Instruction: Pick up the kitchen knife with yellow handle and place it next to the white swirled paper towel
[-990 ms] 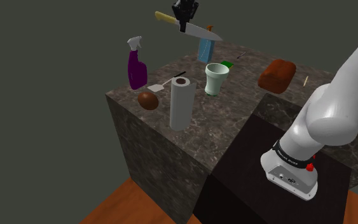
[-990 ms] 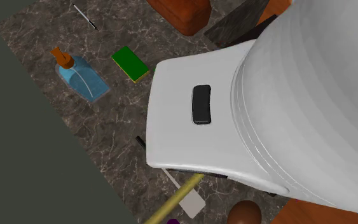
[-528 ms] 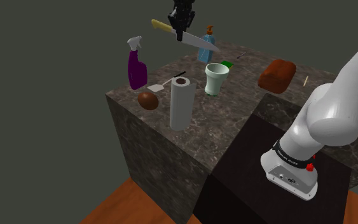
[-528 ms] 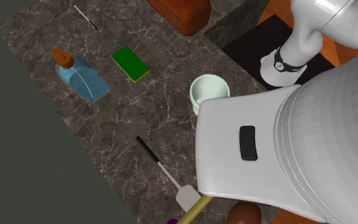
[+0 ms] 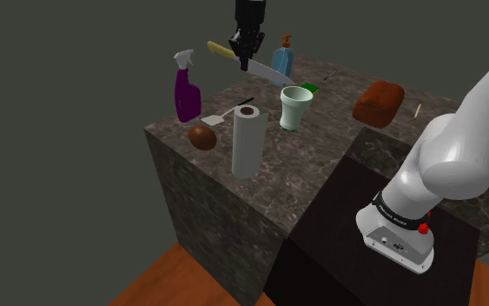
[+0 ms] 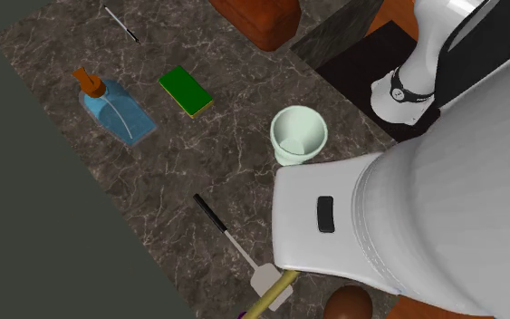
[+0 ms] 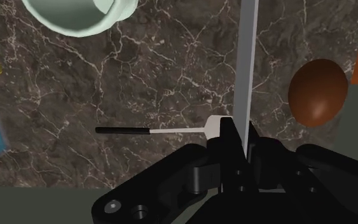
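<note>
Shoulder view, from its left: one purple spray bottle (image 5: 185, 91) stood at the far left corner of the dark marble counter (image 5: 307, 156). Nearer than it lay one brown egg-shaped thing (image 5: 202, 137), and beside that one spatula (image 5: 221, 115) lay flat. One white paper towel roll (image 5: 247, 141) stood upright towards the near edge.

Above and beyond the roll, the gripper (image 5: 247, 50) hung straight down from the top of the view. Its jaws were clamped on the one kitchen knife (image 5: 235, 59). The knife was in the air over the far part of the counter, touching nothing else. Its yellow handle pointed left and its blade slanted down to the right.

Further right stood one blue soap bottle (image 5: 282, 63), far back, and one pale green cup (image 5: 295, 107). One green sponge (image 5: 310, 87) lay behind the cup, and one brown loaf (image 5: 378, 103) lay at the right edge.

At the lower right, the white arm (image 5: 459, 148) rose from its black stand (image 5: 338, 252), leaning up and right out of the view.

In the wrist view the two fingers (image 7: 229, 137) pinched the blade between them. The blade ran on past them, and the spatula's head lay directly beneath it on the counter.

In the second exterior view the yellow handle stuck out from under the white arm, just beside the spatula's head.
</note>
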`<state>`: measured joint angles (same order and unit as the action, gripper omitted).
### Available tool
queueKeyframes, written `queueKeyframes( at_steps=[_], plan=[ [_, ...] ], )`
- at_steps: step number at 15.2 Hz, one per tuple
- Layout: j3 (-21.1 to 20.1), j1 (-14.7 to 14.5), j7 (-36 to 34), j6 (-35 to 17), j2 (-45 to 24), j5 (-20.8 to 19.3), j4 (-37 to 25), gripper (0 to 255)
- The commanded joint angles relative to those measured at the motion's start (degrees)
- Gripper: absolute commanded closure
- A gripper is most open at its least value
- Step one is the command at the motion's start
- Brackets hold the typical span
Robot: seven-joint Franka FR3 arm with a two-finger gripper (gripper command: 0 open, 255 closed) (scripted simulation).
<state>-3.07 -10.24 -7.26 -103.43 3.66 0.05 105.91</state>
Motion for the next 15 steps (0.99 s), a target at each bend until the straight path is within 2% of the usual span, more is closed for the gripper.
queueKeyframes(
  at_steps=[1, 15],
  plan=[
    [0.0, 0.0, 0.0, -1.6, 0.1, 0.0, 1.7, 255],
    [0.0, 0.0, -0.1, -12.2, -1.5, -0.1, 10.7, 255]
  ],
)
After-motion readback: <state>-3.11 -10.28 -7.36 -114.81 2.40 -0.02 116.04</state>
